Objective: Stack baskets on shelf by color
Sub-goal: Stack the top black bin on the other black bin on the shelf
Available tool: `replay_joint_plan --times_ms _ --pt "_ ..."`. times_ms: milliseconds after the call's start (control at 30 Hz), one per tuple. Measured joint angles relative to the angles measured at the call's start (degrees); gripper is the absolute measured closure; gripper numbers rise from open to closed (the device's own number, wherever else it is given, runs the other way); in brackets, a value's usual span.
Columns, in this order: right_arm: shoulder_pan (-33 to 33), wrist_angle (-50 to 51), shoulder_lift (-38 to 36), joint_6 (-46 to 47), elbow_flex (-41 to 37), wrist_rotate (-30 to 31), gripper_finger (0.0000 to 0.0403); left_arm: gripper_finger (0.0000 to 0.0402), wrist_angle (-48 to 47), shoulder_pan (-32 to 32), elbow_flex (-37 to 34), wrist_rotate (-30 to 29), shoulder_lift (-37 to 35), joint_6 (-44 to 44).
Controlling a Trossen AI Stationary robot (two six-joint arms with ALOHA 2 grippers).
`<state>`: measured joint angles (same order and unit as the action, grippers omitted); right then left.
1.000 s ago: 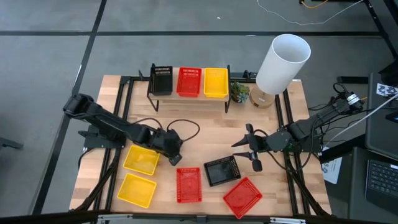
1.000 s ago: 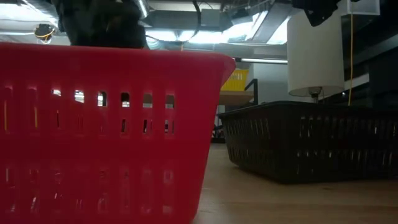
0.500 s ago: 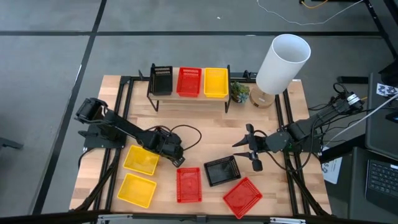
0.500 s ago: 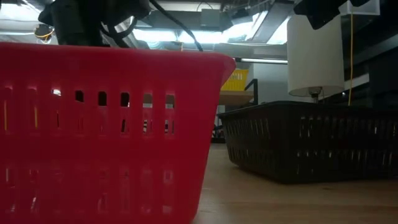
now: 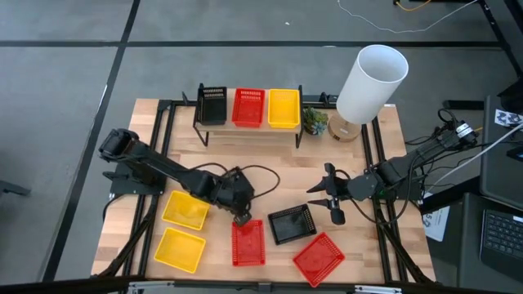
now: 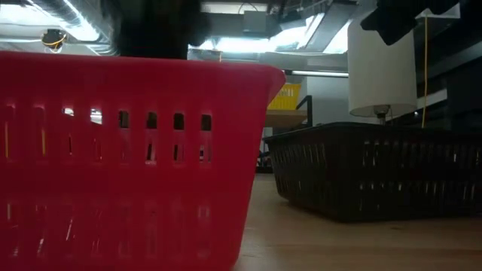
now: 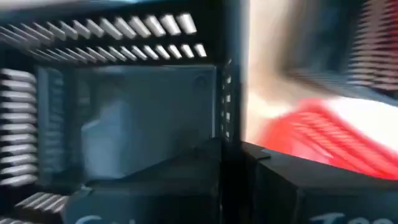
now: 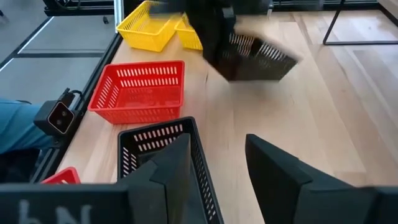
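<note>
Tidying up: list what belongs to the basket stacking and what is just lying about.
Job: shelf with black basket, red basket, yellow basket; on the table two yellow baskets, two red baskets, one black basket; tilted black basket in the left fingers.
Lying about: lamp, small plant.

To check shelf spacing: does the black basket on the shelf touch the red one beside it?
Apart. The high view shows a strip of shelf between the black basket and the red basket.
</note>
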<state>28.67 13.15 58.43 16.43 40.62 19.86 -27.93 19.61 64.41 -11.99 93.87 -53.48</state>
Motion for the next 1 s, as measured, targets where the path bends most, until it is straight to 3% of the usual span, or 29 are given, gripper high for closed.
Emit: replay_joint_plan --times_ms 133,233,333,433,500,567,767,1000 --pt "0.00 0.09 0.00 -0.05 0.00 0.00 0.0249 0.0402 -10.89 1.76 10.90 -1.52 -0.07 7.16" --pt "0.00 0.13 0.00 -0.11 0.00 0.00 0.0249 0.0401 -21.12 2.61 20.18 -6.84 -0.07 13.97" --pt "0.00 0.15 0.00 -0.11 0.00 0.00 0.0249 0.0401 -33.86 2.52 28.63 -13.25 -0.07 21.78" --pt "0.00 0.15 0.00 -0.13 0.00 0.00 0.0249 0.0401 -45.15 1.89 36.25 -23.85 -0.28 31.90" --pt "0.00 0.13 0.00 -0.13 0.00 -0.02 0.0249 0.0401 -51.94 0.92 39.47 -31.58 -0.89 36.59" --pt "0.00 0.15 0.00 -0.13 0.00 0.00 0.0249 0.0401 -56.67 -1.42 41.27 -35.34 -1.98 38.98" --pt "0.01 0.12 0.00 -0.13 0.00 0.00 0.0249 0.0401 -60.83 -16.33 38.13 -25.33 -8.28 48.95" --pt "0.00 0.04 0.00 -0.03 -0.02 0.02 0.0249 0.0401 -46.88 -36.74 27.40 -6.18 -14.95 67.77"
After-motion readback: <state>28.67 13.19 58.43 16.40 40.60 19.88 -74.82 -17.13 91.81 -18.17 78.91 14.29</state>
